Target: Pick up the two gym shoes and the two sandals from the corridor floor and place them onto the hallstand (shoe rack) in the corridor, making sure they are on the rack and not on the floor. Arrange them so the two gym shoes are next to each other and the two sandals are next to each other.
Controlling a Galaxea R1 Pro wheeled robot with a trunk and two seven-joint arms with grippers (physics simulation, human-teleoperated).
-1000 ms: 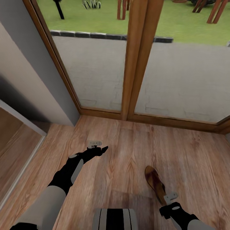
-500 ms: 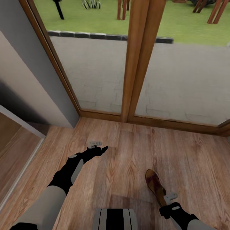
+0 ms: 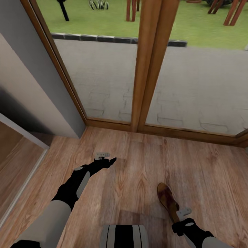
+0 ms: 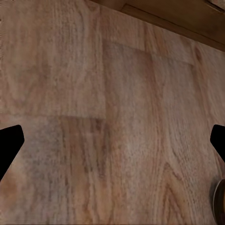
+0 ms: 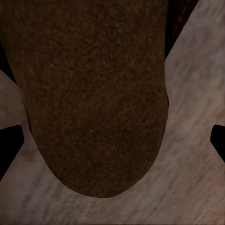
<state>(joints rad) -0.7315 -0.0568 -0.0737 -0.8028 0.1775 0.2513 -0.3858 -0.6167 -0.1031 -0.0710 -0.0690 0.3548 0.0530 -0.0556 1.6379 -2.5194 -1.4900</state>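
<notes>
One dark brown sandal [image 3: 167,200] lies flat on the wood-plank corridor floor [image 3: 137,172], low and to the right in the head view. My right gripper [image 3: 179,216] hangs just over its near end. In the right wrist view the sandal [image 5: 93,93] sits close beneath the open gripper [image 5: 112,140], the black fingertips [image 5: 9,145] wide apart on either side. My left gripper [image 3: 111,161] hovers open over bare floor [image 4: 93,93], left of the sandal, whose edge [image 4: 219,201] shows in the left wrist view. The gym shoes and the hallstand are out of view.
Glass doors in a brown wooden frame [image 3: 144,69] close off the corridor ahead, with a paved patio and lawn beyond. A grey wall [image 3: 31,86] stands on the left, with a pale frame edge [image 3: 24,132] below it. My own base [image 3: 124,236] shows at the bottom.
The whole picture shifted slightly a second ago as the camera moved. Both arms and the sandal have kept their places.
</notes>
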